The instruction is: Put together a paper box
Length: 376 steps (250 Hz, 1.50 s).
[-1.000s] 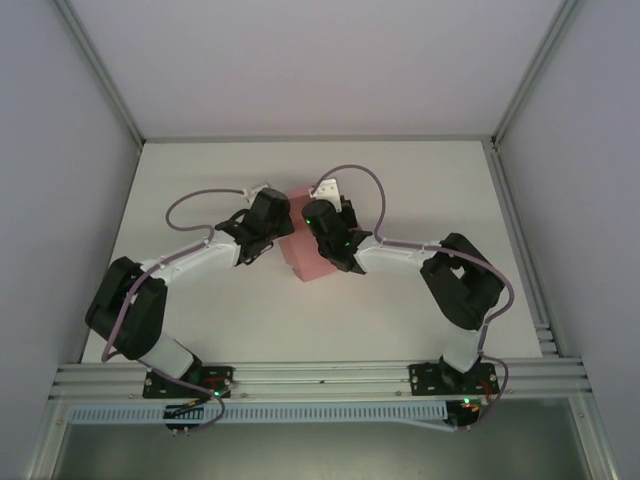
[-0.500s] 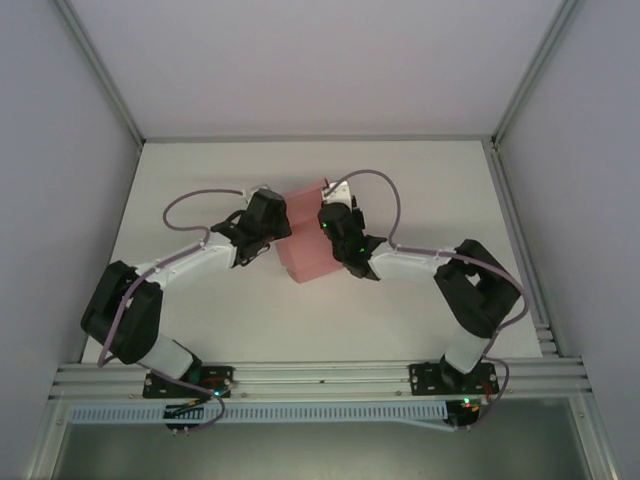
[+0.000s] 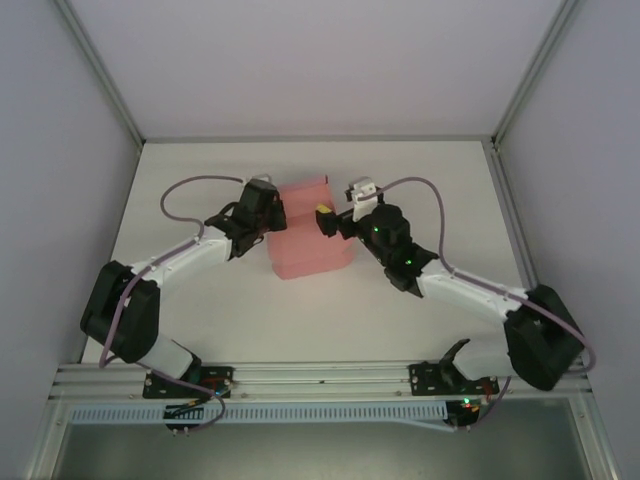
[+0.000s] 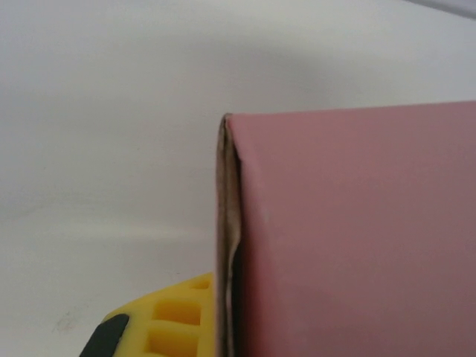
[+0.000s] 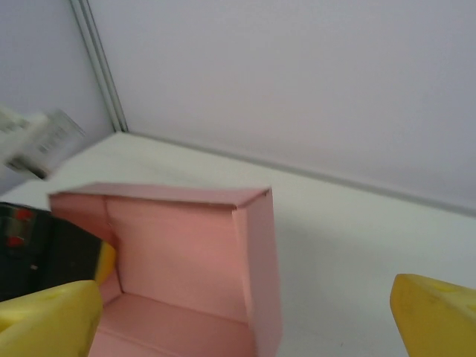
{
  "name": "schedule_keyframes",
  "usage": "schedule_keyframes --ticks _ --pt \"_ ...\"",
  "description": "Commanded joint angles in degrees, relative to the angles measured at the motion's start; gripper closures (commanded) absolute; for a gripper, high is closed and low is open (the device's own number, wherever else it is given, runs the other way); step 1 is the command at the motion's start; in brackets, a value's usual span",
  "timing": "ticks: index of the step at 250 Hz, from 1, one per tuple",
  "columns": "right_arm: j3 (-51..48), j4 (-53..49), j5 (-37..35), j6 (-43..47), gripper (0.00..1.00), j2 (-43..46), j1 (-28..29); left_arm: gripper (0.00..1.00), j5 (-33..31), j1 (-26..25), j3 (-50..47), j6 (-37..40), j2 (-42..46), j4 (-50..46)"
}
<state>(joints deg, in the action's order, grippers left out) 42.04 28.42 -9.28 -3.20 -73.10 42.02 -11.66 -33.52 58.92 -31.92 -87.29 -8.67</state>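
Looking from above, the paper box (image 3: 310,240) stands near the middle of the tabletop (image 3: 200,170), between the two arms. The left gripper (image 3: 270,222) is at the box's left side with its jaws together on that wall. I judge this hold is there to steady the light card so that it cannot slide. The right gripper (image 3: 332,220) is just beside the box's far right corner, with its jaws wide apart and holding nothing.

From the left wrist, the paper box (image 4: 349,230) is very close, and one yellow pad (image 4: 175,323) lies against the bottom of its left edge, which fits a pinch on thin card.

From the right wrist, the yellow pads (image 5: 435,312) stand far apart. The paper box (image 5: 186,260) shows its open inside, with its walls raised. Probably this free gripper is drawing away from the box to fold a next flap.
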Motion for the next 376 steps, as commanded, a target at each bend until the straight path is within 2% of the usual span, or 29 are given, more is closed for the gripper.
schedule_keyframes --ticks 1,27,47,71,88,118,146,162,199,240,263,281,299,331,345,360,376 --pt "-1.2 -6.0 -1.1 -3.5 0.00 6.7 -1.5 1.00 7.3 2.0 5.3 14.6 -1.9 -3.8" --pt "1.0 -20.6 -4.2 -9.9 0.00 12.0 -5.5 1.00 18.2 3.3 11.8 30.2 -4.3 -15.2" --pt "1.5 -29.8 -6.0 -13.3 0.00 15.4 -8.5 1.00 22.6 2.8 15.5 44.7 -6.5 -24.5" --pt "-0.6 -34.6 -7.4 -13.6 0.00 20.3 -10.4 1.00 16.4 0.6 18.7 57.8 -9.0 -32.6" --pt "-2.1 -36.7 -8.0 -13.0 0.00 23.5 -11.2 1.00 10.7 -1.0 23.1 63.7 -11.2 -38.0" --pt "-3.5 -40.3 -10.4 -12.0 0.00 28.1 -12.2 1.00 6.1 -3.9 32.2 73.8 -15.6 -45.9" --pt "-4.4 -42.0 -11.4 -12.2 0.00 30.9 -12.7 1.00 0.9 -6.9 36.4 81.8 -21.7 -50.0" --pt "-4.9 -42.5 -11.6 -12.4 0.00 31.7 -12.7 1.00 -6.3 -9.1 35.4 84.1 -24.8 -47.7" --pt "-5.2 -44.0 -12.4 -12.3 0.00 32.7 -13.0 1.00 -16.2 -13.9 33.0 91.2 -28.3 -37.1" --pt "-5.5 -44.8 -13.3 -12.7 0.00 33.0 -13.1 1.00 -26.3 -17.9 27.1 104.4 -31.0 -20.8" --pt "-6.0 -44.8 -13.6 -12.9 0.00 33.1 -13.1 1.00 -28.2 -19.7 23.6 112.0 -32.7 -14.6" --pt "-6.2 -45.1 -13.7 -13.1 0.00 33.3 -13.2 1.00 -27.7 -20.7 23.3 113.8 -34.0 -12.9" --pt "-6.5 -45.3 -13.7 -13.3 0.00 33.4 -13.3 0.88 -26.4 -21.3 25.4 112.5 -34.9 -14.9" --pt "-6.8 -45.3 -13.7 -13.1 0.00 33.7 -13.5 0.61 -22.6 -21.7 29.0 108.7 -34.6 -19.1" --pt "-6.8 -45.3 -13.4 -13.2 0.00 33.6 -13.6 0.56 -21.6 -21.7 30.1 107.4 -33.9 -20.7" --pt "-6.7 -45.3 -12.9 -13.1 0.00 33.4 -13.6 0.44 -20.2 -21.7 31.4 105.5 -33.0 -22.7" --pt "-6.7 -45.2 -12.3 -13.2 0.00 33.1 -13.7 0.36 -18.3 -21.7 33.2 103.3 -31.7 -24.2"
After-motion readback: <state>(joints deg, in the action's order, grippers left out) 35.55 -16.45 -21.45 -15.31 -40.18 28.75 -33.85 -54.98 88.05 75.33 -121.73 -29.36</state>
